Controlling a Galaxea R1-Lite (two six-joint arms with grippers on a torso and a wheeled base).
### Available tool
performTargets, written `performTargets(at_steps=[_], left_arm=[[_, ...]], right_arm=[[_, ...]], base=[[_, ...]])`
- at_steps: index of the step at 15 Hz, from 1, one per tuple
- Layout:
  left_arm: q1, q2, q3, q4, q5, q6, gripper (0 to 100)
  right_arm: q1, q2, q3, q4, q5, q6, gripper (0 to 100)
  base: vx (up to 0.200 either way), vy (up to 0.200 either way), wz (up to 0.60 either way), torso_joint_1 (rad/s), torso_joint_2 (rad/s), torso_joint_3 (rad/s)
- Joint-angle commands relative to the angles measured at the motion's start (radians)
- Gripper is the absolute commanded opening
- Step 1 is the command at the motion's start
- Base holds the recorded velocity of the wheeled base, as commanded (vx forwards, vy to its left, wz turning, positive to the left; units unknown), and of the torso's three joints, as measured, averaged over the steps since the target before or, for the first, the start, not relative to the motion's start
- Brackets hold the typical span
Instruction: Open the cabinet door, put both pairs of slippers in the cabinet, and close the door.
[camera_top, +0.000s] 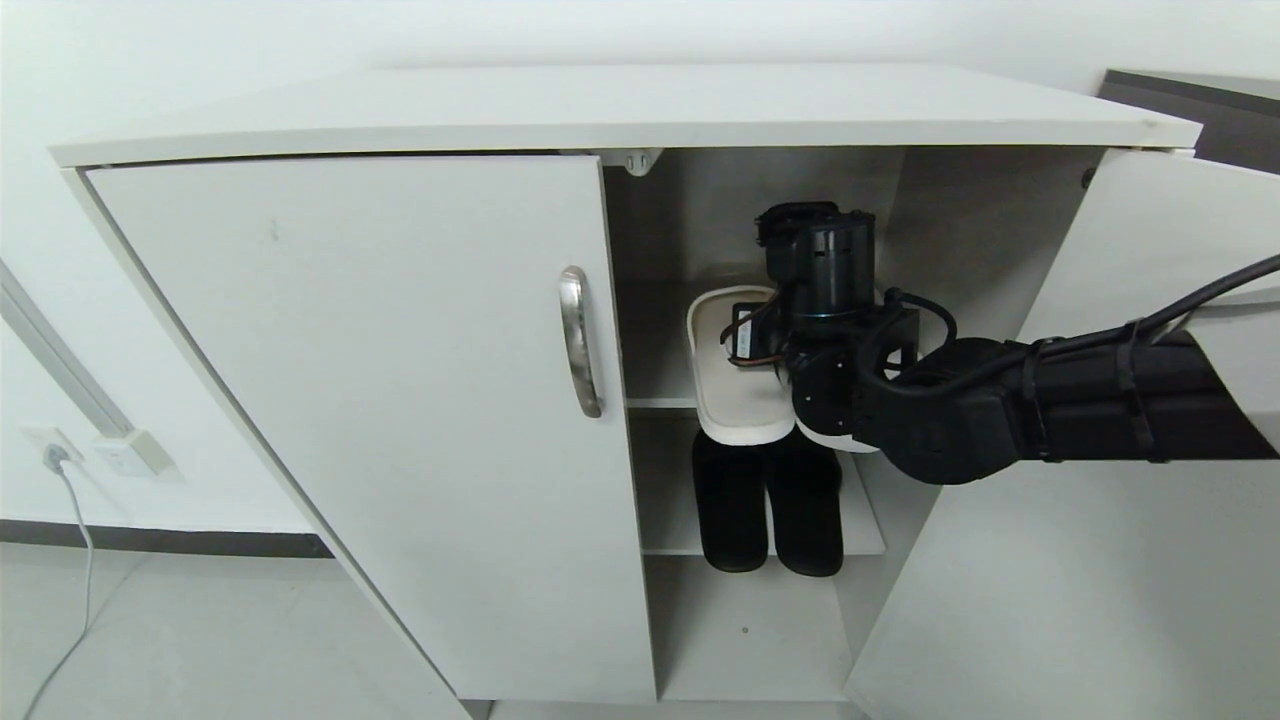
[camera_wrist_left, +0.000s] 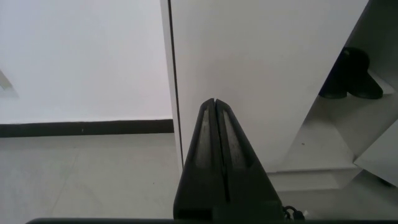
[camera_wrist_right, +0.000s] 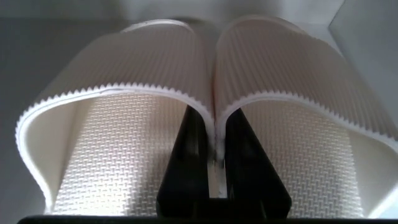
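The right gripper (camera_wrist_right: 214, 140) is pinching the white slippers (camera_wrist_right: 118, 124) by their inner edges inside the cabinet (camera_top: 620, 105), black slippers (camera_top: 765, 515) lying one shelf below it. The left gripper (camera_wrist_left: 214, 106) is pressing its fingers together, empty.

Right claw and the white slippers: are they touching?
Touching. In the right wrist view, the right claw pinches the adjoining inner walls of the white slippers between its jaws, with no gap on either side.
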Motion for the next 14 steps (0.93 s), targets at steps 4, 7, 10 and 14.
performTargets(at_steps=[4, 7, 10, 14], left_arm=[[0.0, 0.001, 0.0, 0.0, 0.001, 0.0, 0], [0.0, 0.001, 0.0, 0.0, 0.001, -0.002, 0], [0.0, 0.001, 0.0, 0.0, 0.001, -0.002, 0], [0.0, 0.001, 0.0, 0.0, 0.001, -0.002, 0]], right_arm=[[0.0, 0.003, -0.004, 0.0, -0.001, 0.0, 0], [0.002, 0.001, -0.005, 0.022, -0.001, 0.001, 100], [0.008, -0.02, 0.008, 0.025, -0.001, 0.003, 100], [0.04, -0.109, 0.114, 0.022, -0.001, 0.006, 100]], base=[[0.0, 0.0, 0.0, 0.0, 0.0, 0.0], [0.0, 0.0, 0.0, 0.0, 0.0, 0.0], [0.0, 0.0, 0.0, 0.0, 0.0, 0.0], [0.0, 0.0, 0.0, 0.0, 0.0, 0.0]])
